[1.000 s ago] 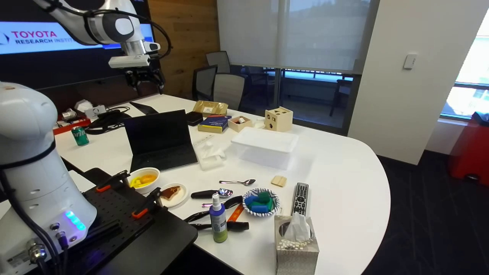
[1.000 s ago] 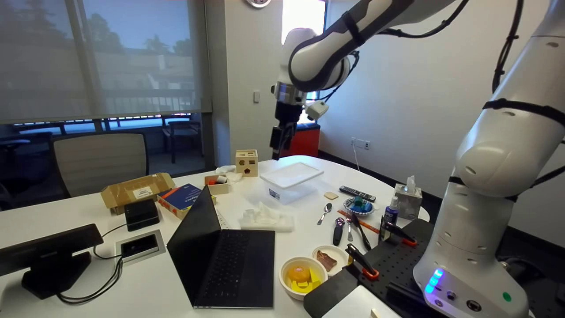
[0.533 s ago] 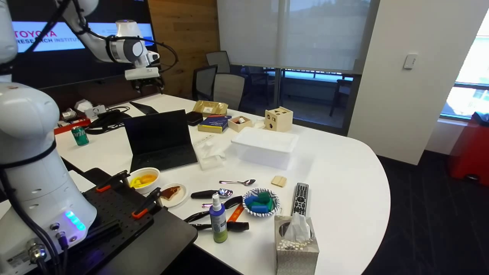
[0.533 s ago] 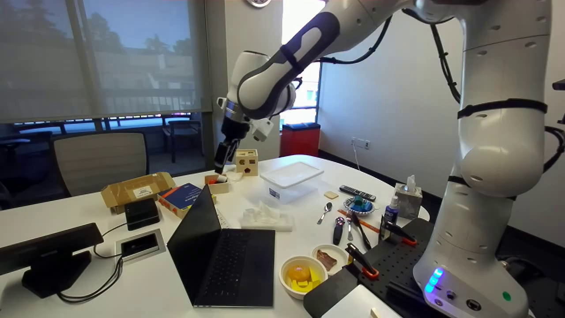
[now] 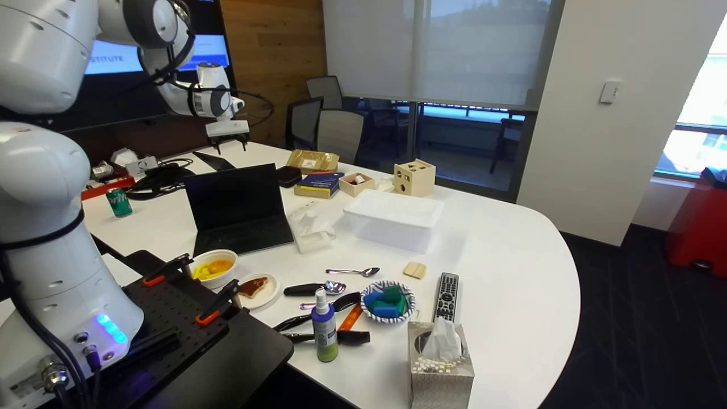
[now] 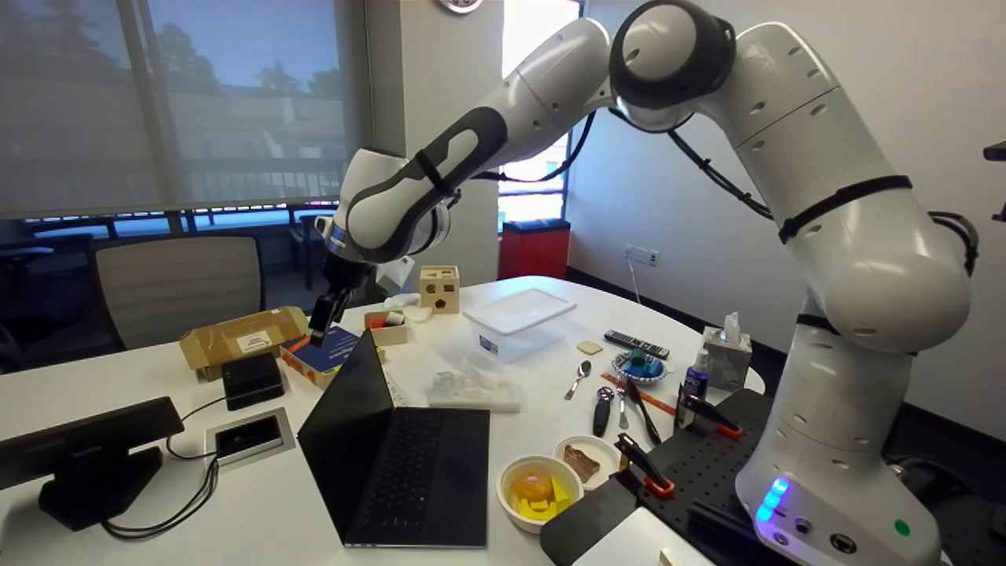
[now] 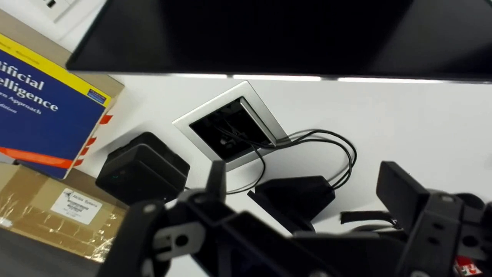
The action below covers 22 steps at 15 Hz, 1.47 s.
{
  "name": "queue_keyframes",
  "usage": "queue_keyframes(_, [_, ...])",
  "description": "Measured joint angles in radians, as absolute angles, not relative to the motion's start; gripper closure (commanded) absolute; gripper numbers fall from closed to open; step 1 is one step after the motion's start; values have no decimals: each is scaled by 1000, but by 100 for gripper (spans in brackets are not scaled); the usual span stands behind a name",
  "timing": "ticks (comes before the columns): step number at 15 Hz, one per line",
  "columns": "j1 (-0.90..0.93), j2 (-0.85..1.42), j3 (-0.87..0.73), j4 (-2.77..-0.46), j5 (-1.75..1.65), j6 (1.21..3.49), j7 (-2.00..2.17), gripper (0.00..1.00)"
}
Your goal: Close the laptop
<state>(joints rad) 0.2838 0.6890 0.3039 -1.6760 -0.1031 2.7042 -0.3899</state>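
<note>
Laptop [image 6: 401, 456] stands open, lower than gripper [image 7: 303, 173], lid [image 6: 346, 440] leaning towards it. Fingers [image 7: 399, 192] spread wide, holding nothing. Risks, I judge: coming too high, fingers may miss lid edge; pushing too low, whole laptop may slide instead of folding.

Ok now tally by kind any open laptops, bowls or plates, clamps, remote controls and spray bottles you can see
Open laptop: 1
Bowls and plate: 3
Clamps: 2
Remote control: 1
Spray bottle: 1
Total: 8
</note>
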Motion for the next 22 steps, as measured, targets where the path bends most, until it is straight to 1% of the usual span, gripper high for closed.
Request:
queue_keyframes(2, [296, 783, 302, -1565, -114, 2645, -390, 0])
queue_keyframes(7, [317, 970, 284, -1290, -114, 2382, -390, 0])
queue_keyframes(13, [351, 1116, 242, -996, -114, 2079, -364, 0])
queue_keyframes(18, [369, 1163, 199, -865, -113, 1830, -288, 0])
queue_keyframes(22, [361, 1184, 188, -832, -103, 1717, -226, 0])
